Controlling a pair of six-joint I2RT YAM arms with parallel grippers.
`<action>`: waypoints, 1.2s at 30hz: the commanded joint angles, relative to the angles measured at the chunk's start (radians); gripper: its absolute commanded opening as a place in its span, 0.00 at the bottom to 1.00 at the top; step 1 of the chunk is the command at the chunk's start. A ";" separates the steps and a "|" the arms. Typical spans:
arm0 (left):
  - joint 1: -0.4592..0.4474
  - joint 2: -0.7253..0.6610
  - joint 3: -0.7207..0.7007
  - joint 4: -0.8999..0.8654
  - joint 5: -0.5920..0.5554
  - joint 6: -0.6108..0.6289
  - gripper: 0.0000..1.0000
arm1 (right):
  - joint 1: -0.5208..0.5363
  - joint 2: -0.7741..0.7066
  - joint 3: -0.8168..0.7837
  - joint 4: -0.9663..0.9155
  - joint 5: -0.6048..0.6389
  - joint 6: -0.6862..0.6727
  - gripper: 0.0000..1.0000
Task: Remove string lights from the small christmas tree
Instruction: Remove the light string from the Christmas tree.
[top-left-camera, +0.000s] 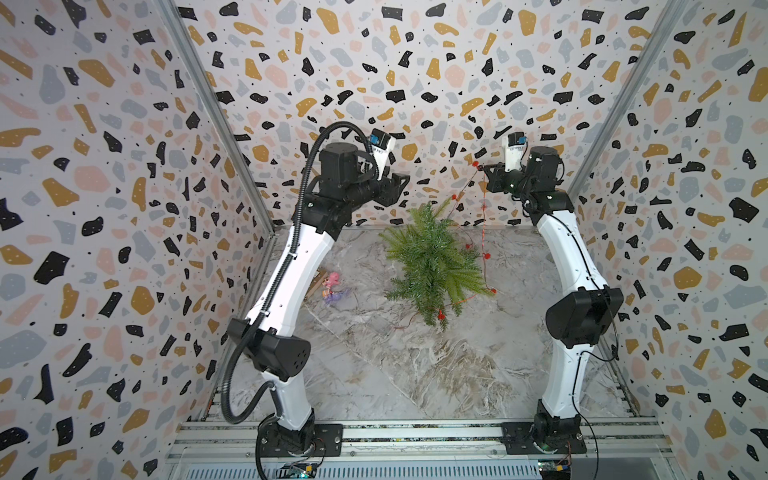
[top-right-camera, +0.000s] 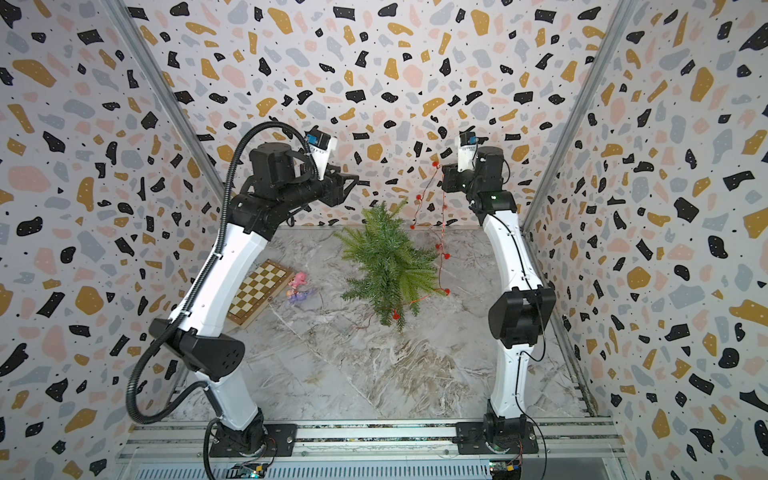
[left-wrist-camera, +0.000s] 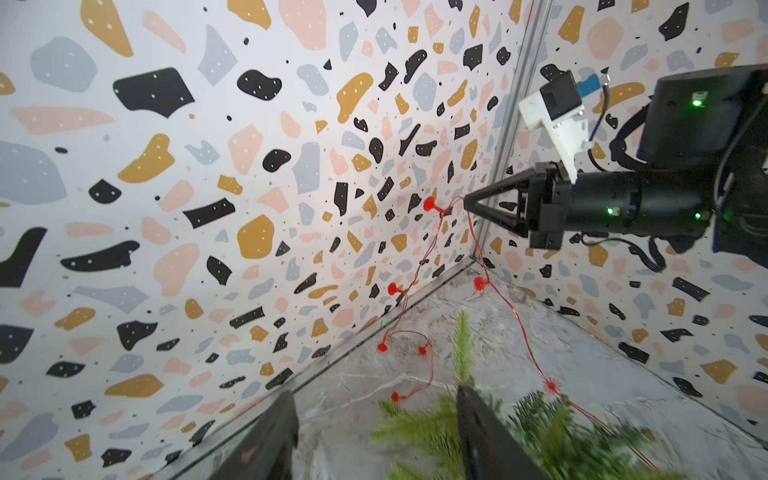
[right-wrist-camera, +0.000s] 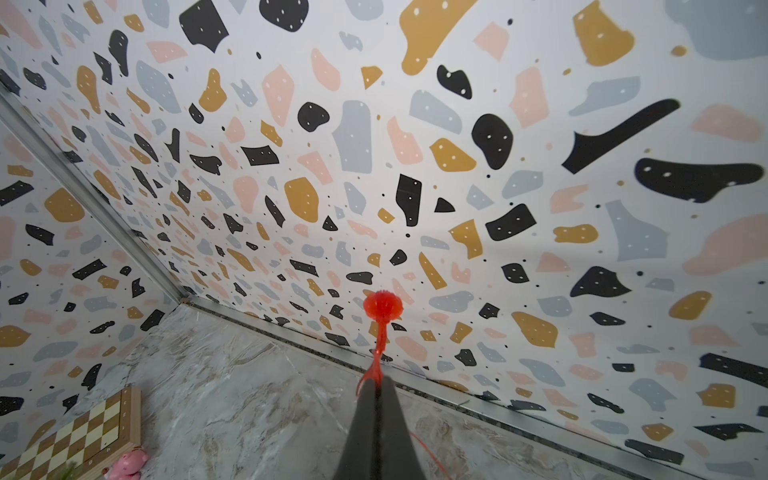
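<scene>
- In both top views the small christmas tree (top-left-camera: 432, 266) sits toward the back of the table (top-left-camera: 415, 374). The string lights (top-left-camera: 483, 224) hang in two strands from my raised right jaws to the tree's right side, then loop through its lower branches, so I judge the job is only partly done.
- In the same views my left jaws hover high beside the treetop, parted, with nothing in them.
- In a top view the chessboard (top-right-camera: 259, 291) and the toy figure (top-right-camera: 297, 286) lie well to the left, apart from the wire and out of my way.
- From the left wrist I see the right jaws pinched on the wire just behind a red bulb (left-wrist-camera: 429, 203). One strand droops slack to a loose loop on the table by the back wall (left-wrist-camera: 249, 208). The other runs down into the needles. My own left fingers (left-wrist-camera: 486, 436) stand apart above the branches, gripping nothing.
- From the right wrist the fingers (right-wrist-camera: 399, 415) are pressed flat together, with the wire trapped between them and a bulb poking out past the tips.
- To do this step well, I'd bring the left jaws down onto the strand that enters the foliage, close to where it snags. I'd close on bare wire, not needles, and lift along the branches' droop.
- I'd keep the right-hand pull gentle. A hard tug looks likely to drag or tip the light tree before the wire frees.
</scene>
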 joint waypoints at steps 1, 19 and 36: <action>0.004 -0.114 -0.172 0.035 0.035 -0.062 0.60 | 0.001 -0.072 0.011 -0.010 -0.008 0.010 0.00; 0.003 -0.642 -0.871 0.081 0.288 -0.091 0.53 | -0.001 -0.158 0.086 -0.126 0.040 0.036 0.00; 0.003 -0.771 -1.065 0.076 0.340 -0.131 0.45 | -0.005 -0.321 0.053 -0.182 0.218 0.015 0.00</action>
